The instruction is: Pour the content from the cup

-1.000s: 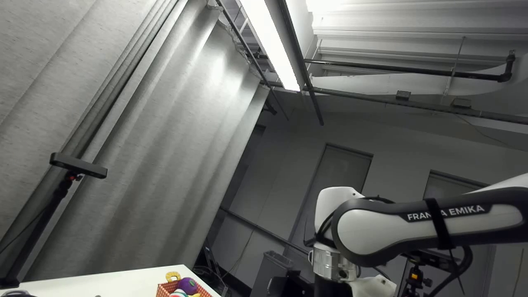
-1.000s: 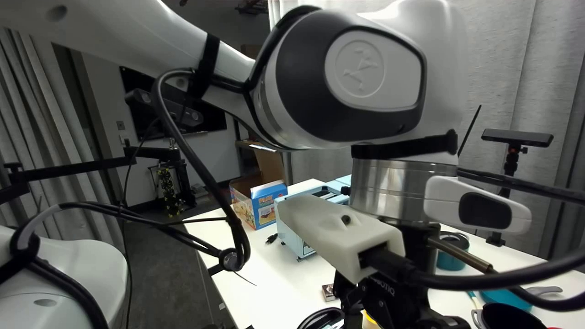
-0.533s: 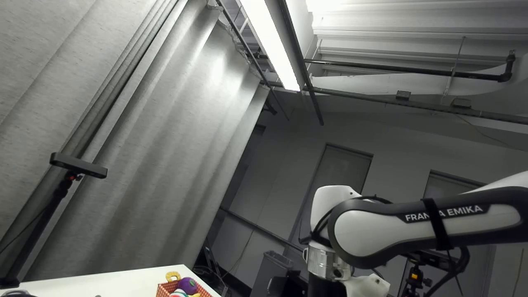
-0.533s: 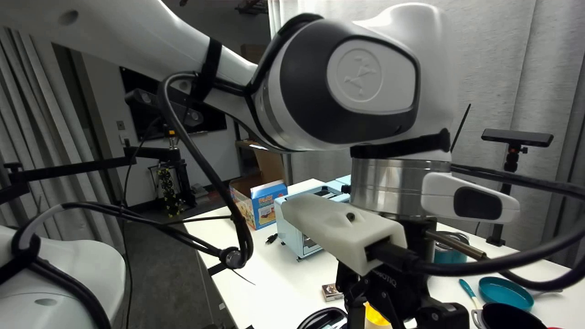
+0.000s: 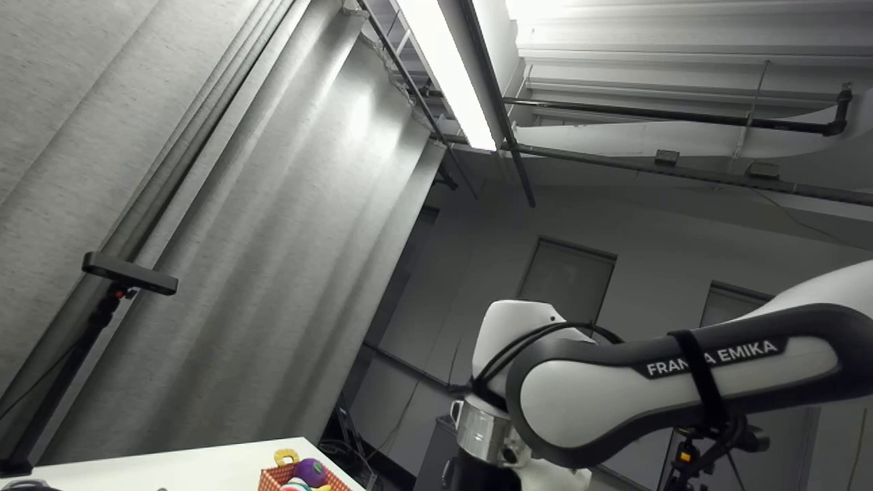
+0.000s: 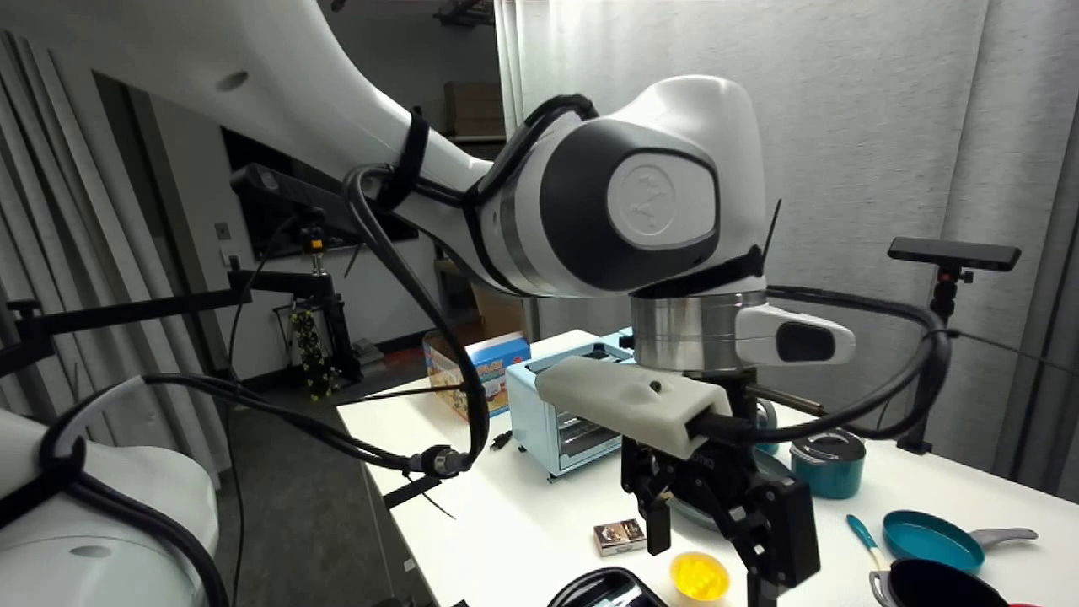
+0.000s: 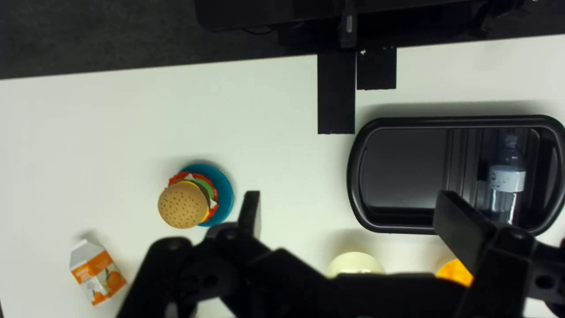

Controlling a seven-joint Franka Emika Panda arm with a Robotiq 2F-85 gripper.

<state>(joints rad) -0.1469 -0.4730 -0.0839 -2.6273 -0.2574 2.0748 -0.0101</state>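
Observation:
A small cup with yellow-orange content (image 6: 700, 577) stands on the white table in an exterior view; its orange content also shows in the wrist view (image 7: 455, 272), partly hidden by a finger. A pale cream round thing, perhaps a cup (image 7: 355, 262), sits beside it in the wrist view, its lower part hidden by the gripper body; I cannot tell its content. My gripper (image 7: 348, 201) is wide open and empty, above the table. In an exterior view the gripper (image 6: 712, 566) points down over the table near the yellow-filled cup. The other exterior view does not show the fingers.
A black tray (image 7: 406, 168) holds a clear bottle (image 7: 506, 181). A toy burger (image 7: 184, 205) sits on a teal dish (image 7: 226, 194) near an orange carton (image 7: 98, 274). A toaster oven (image 6: 539, 421), teal pot (image 6: 830, 468), teal pan (image 6: 931, 539), black pot (image 6: 940, 583) and toy basket (image 5: 273, 476) stand around.
The arm has moved left in one exterior view, and the open gripper has moved up the picture in the other and looks smaller where the table shows. The yellow-filled cup and teal pans are less covered. Objects on the table have not moved.

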